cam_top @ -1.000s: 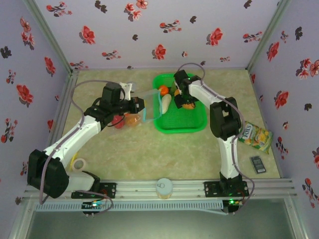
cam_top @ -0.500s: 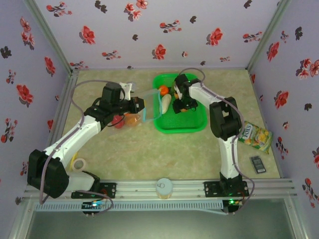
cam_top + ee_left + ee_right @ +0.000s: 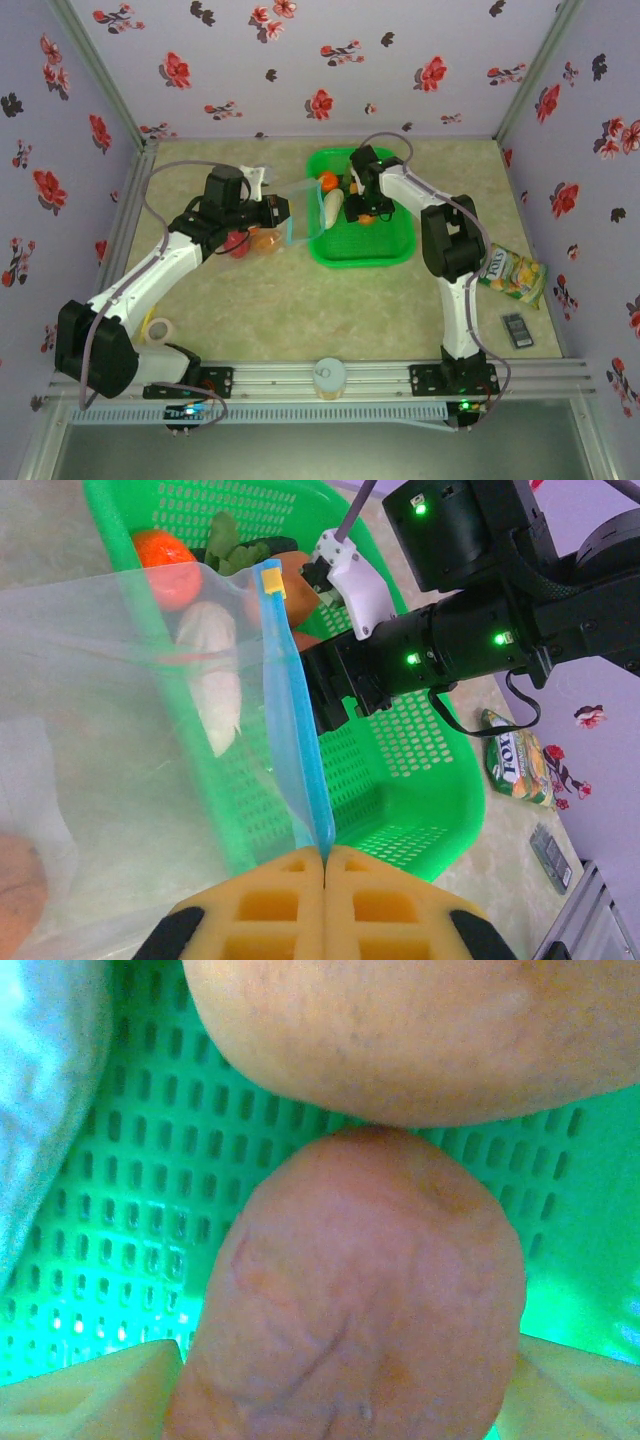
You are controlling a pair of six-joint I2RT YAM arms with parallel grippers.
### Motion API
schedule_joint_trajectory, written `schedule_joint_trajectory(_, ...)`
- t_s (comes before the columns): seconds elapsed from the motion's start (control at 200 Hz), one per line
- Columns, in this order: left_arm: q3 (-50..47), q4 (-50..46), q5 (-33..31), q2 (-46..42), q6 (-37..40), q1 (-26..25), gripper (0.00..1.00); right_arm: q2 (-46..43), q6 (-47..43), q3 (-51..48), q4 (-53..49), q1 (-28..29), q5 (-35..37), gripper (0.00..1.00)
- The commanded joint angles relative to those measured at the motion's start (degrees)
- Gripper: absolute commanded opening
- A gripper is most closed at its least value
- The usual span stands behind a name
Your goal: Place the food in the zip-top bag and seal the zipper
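Inside the green basket (image 3: 420, 780), the right gripper (image 3: 345, 1390) is closing around a brown potato-like lump (image 3: 370, 1280), its pads not yet snug on both flanks. 1 more lump (image 3: 400, 1030) touches it from beyond. The left gripper (image 3: 325, 880) is clenched on the near end of the blue zipper (image 3: 295, 710), holding the zip-top bag (image 3: 120, 680) with its mouth at the basket's left wall.

The step in hand is loading. A red tomato (image 3: 236, 243) lies in the bag already, while an orange (image 3: 165, 555) and a white piece (image 3: 215, 670) wait in the basket.

Next, I judge, the lump must rise over the basket rim and travel left into the mouth — a narrow, floppy slot. The rim and the zipper's edge could snag it — the surface (image 3: 330, 310) nearer the bases offers room.
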Motion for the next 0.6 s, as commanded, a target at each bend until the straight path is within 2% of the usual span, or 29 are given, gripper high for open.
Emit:
schedule_joint_trajectory(0.0,0.7,0.2,0.4,0.1,1.7,0.4,0.00,0.9,3.0,0.8,1.4,-0.5,0.2,0.75)
schedule_joint_trajectory(0.125,0.7,0.2,0.4,0.1,1.7,0.4,0.00,0.5,3.6,-0.2,2.1,-0.5,1.7,0.69)
schedule_joint_trajectory(0.23,0.4,0.2,0.4,0.1,1.6,0.4,0.00,-0.2,3.5,-1.3,2.7,-0.4,1.9,0.53)
schedule_joint_trajectory(0.325,0.2,0.3,0.3,-0.2,1.6,0.4,0.00,-1.8,3.6,-3.1,3.5,-0.4,2.0,0.46)
schedule_joint_trajectory(0.595,0.7,0.0,0.2,0.2,1.6,0.4,0.00,-16.7,5.4,-13.3,8.0,-0.4,1.5,0.45)
